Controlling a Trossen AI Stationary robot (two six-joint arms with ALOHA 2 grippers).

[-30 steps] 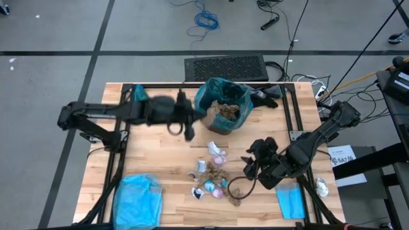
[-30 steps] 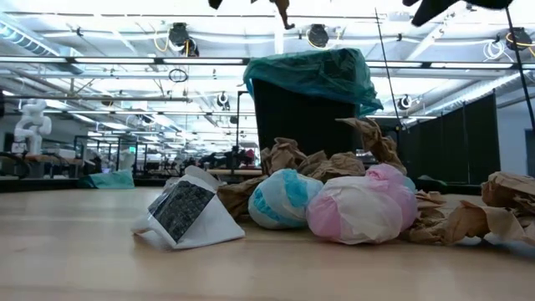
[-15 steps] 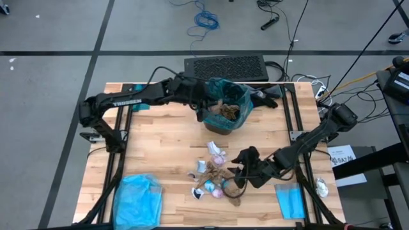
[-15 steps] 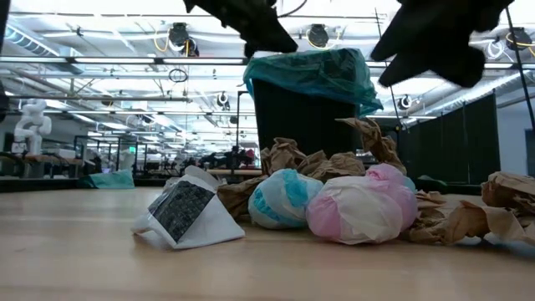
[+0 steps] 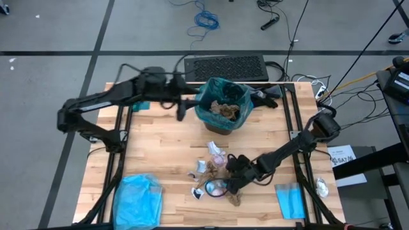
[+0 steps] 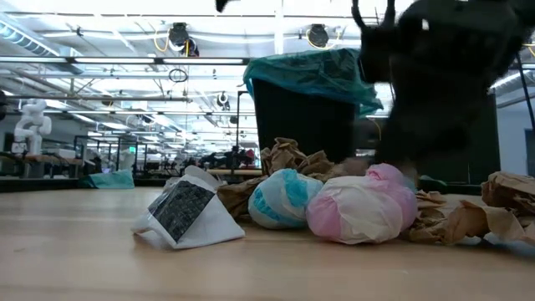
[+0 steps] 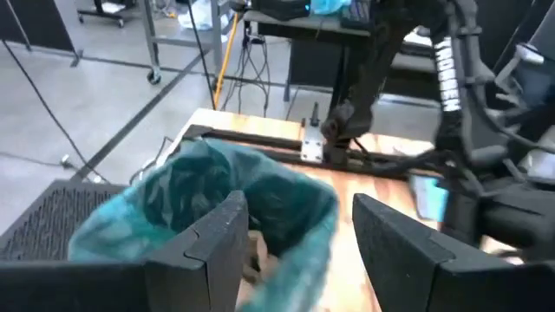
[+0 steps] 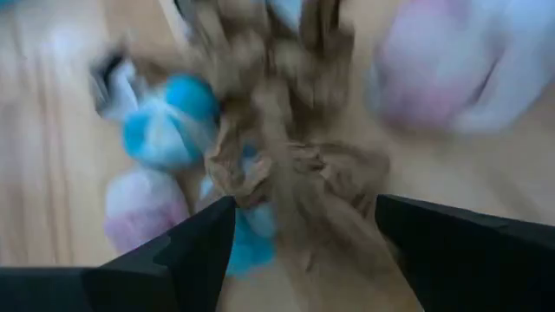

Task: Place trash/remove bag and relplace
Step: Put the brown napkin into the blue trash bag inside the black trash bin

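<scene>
The small black bin (image 6: 305,121) stands at the table's far middle, lined with the teal-green bag (image 5: 206,97), whose rim folds over the bin's top (image 6: 309,71). Brown scraps lie inside it. The loose trash (image 5: 214,174) lies heaped on the table in front of the bin: brown paper, pink, blue and white balls (image 6: 359,209). My left gripper (image 5: 181,108) hovers open just left of the bin, facing the bag (image 7: 199,191). My right gripper (image 5: 232,176) is open and low over the heap, its fingers on either side of a brown paper scrap (image 8: 303,173). My right gripper stands open astride the brown paper scrap (image 8: 295,186), coming at the heap from the table's right side and slanting down. Whether its fingers (image 8: 195,251) touch the scrap, I cannot tell. My left gripper touches nothing.
A pale blue plastic bag (image 5: 137,199) lies at the near left corner and a blue flat pack (image 5: 291,201) at the near right. A black mat (image 5: 225,67) lies beyond the far edge. Black frame rails (image 5: 295,115) run along the table's sides.
My left gripper has gone up to the bin's left rim and then drawn back toward the table's left edge. My right gripper has travelled toward the table's left and down onto the trash heap. The heap itself lies as before.
</scene>
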